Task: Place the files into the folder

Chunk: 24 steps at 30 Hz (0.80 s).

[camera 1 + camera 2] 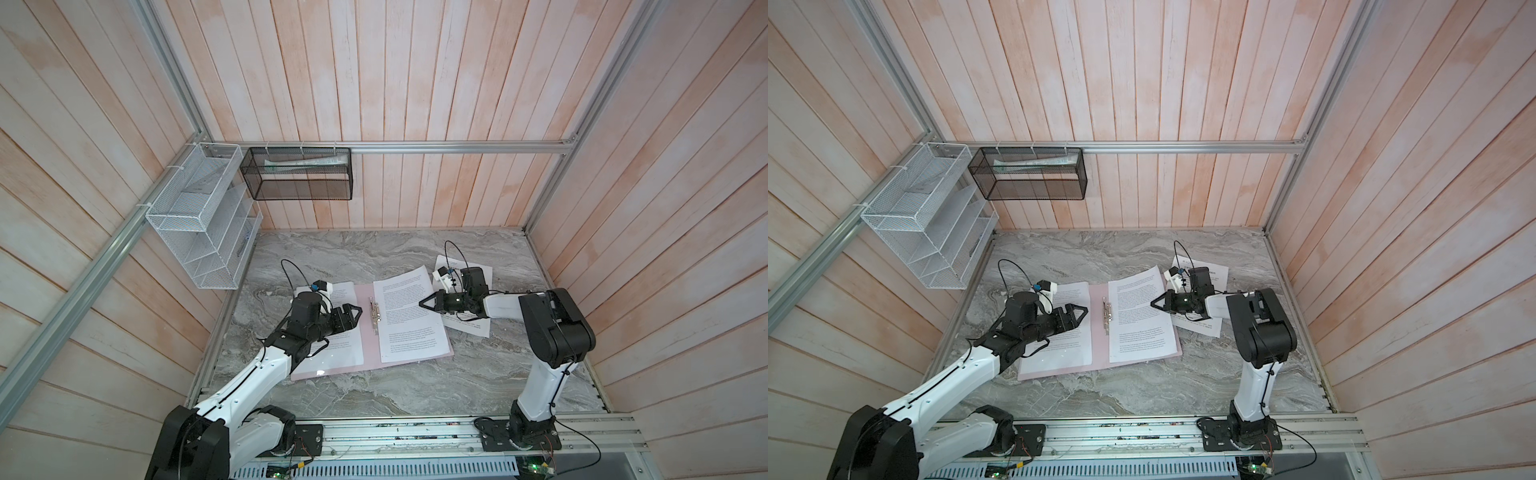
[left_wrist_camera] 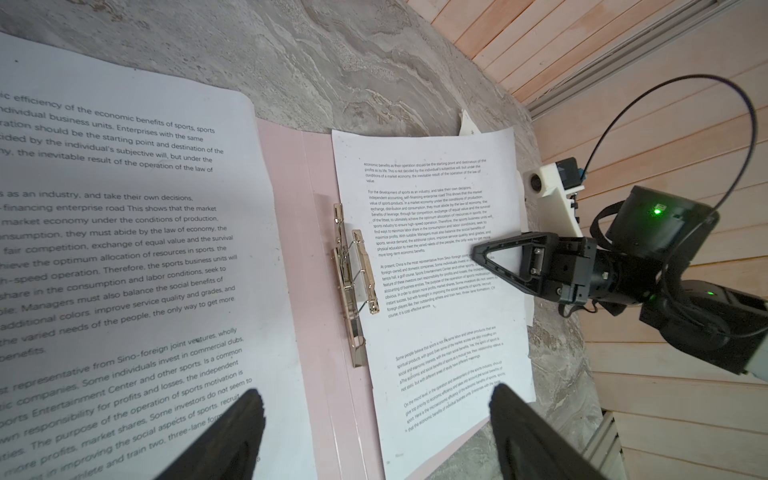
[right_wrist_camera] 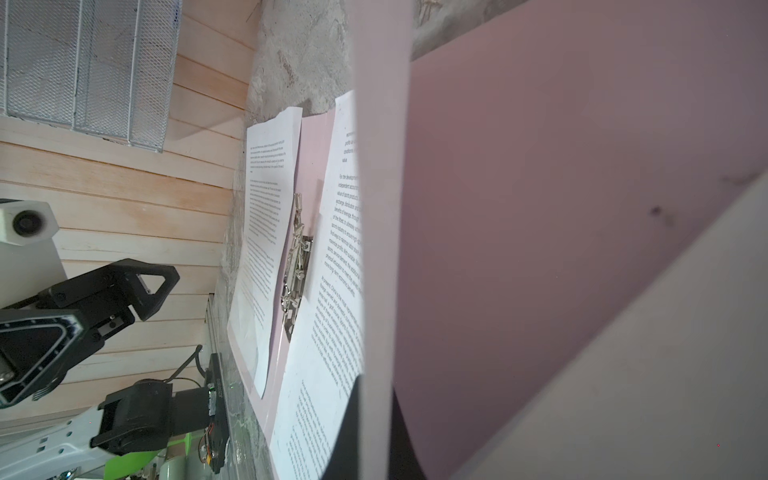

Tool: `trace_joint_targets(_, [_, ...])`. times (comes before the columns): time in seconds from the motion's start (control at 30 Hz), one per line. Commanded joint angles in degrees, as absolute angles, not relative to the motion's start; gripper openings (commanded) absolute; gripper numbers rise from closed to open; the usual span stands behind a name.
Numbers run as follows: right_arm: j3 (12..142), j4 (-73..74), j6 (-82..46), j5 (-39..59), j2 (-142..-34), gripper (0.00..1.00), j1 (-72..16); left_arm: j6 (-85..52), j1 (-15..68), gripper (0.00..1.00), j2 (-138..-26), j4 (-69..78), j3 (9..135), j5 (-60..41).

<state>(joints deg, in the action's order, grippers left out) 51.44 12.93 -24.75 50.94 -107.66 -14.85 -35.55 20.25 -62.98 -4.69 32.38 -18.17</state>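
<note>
**Table** (image 1: 415,395): grey marble pattern, fills the lower half of both top views.

**Folder** (image 1: 370,353): pale pink, lying open and flat on the table at centre frame. Paper covers most of both covers. Pink shows only along the spine strip and the lower margins.

**Files** (image 1: 1142,328): three white sheets of black print, illegible in the top views.
- Left sheet (image 1: 340,353) lies on the left cover, its middle hidden by the left arm.
- Right sheet (image 1: 409,332) lies skewed on the right cover, its upper end overhanging the folder's top edge.
- Third sheet (image 1: 469,326) lies on the table right of the folder, largely hidden under the right arm.

**Left gripper** (image 1: 356,318): jaws apart and empty, above the left sheet's right edge, just left of the clip. It is not in contact with the paper.

**Right gripper** (image 1: 422,303): clamped on the right sheet's right-hand edge. In the right wrist view a blurred paper edge runs between its fingers, and blurred pink and white surfaces fill the rest of that view.

**Clip** (image 2: 353,282): silver metal, on the spine between the left and right sheets.
</note>
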Motion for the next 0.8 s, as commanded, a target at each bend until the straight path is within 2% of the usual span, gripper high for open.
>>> trace_joint_targets(0.0, [52.4, 10.2, -22.0, 53.3, -107.0, 0.00, -14.2, -34.5, 20.0, 0.87, -63.1, -3.1, 31.2, -18.8])
trace_joint_targets(0.63, [56.5, 6.3, -20.1, 53.6, -110.8, 0.00, -16.0, -34.2, 20.0, 0.87, -65.0, -2.1, 30.8, -19.1])
trace_joint_targets(0.7, [56.1, 6.7, -20.8, 52.9, -110.4, 0.20, -16.1, -34.2, 20.0, 0.87, -65.0, -2.2, 30.8, -19.0])
trace_joint_targets(0.77, [55.3, 6.4, -21.0, 51.0, -109.5, 0.32, -16.3, -34.1, 20.0, 0.87, -64.8, -2.3, 30.9, -18.9])
